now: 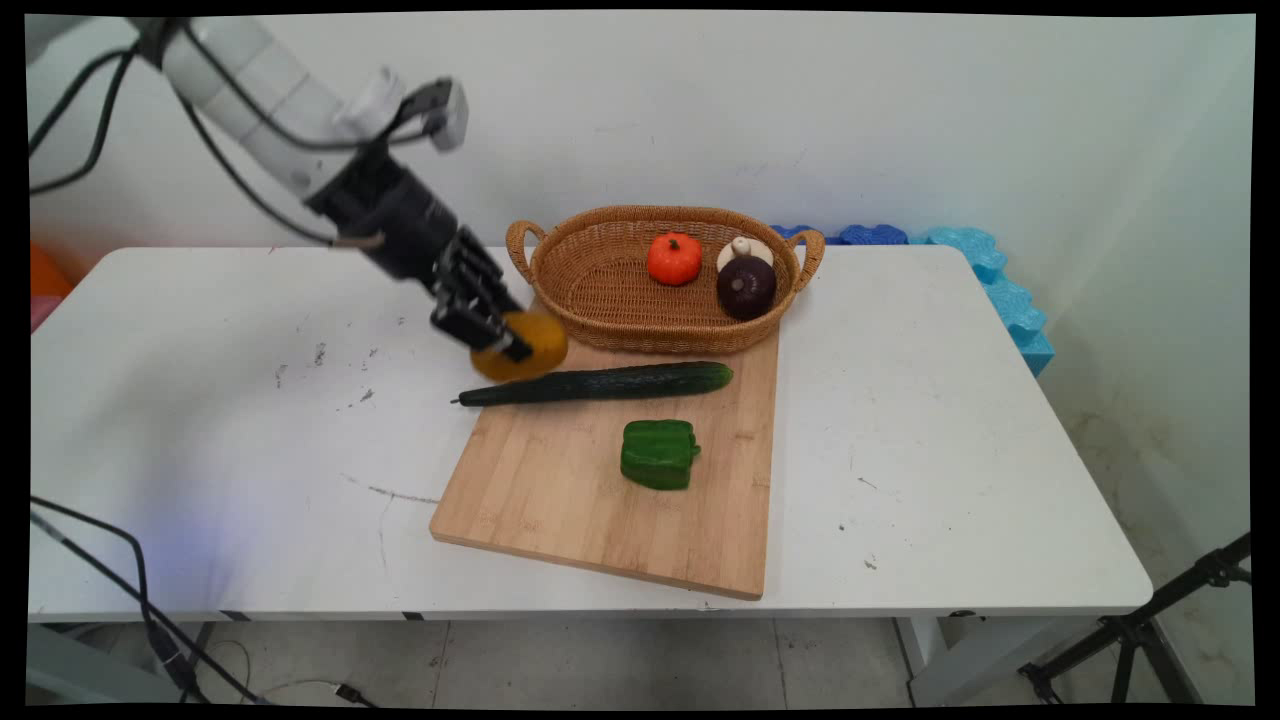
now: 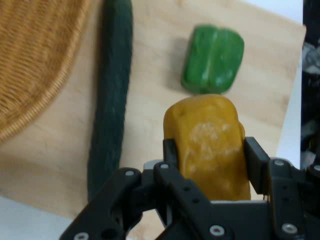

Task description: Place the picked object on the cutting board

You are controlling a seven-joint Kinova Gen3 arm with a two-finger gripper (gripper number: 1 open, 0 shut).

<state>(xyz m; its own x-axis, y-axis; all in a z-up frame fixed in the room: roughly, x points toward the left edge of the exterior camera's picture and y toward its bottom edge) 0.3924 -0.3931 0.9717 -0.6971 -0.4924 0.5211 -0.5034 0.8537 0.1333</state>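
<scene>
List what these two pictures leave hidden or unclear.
- Yellow pepper: main view, the gripper hides its upper left; hand view, linkage covers its near end.
- White item in the basket: main view, mostly behind the purple onion; unidentifiable.
- Cucumber: hand view, cut off by the top edge.

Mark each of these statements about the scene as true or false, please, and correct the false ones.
1. The hand grips a yellow pepper. True.
2. The cucumber lies inside the basket. False: it lies on the cutting board, in front of the basket.
3. The green pepper sits on the cutting board. True.
4. The basket is empty. False: it holds a small orange pumpkin, a dark purple onion and a pale item behind it.
</scene>
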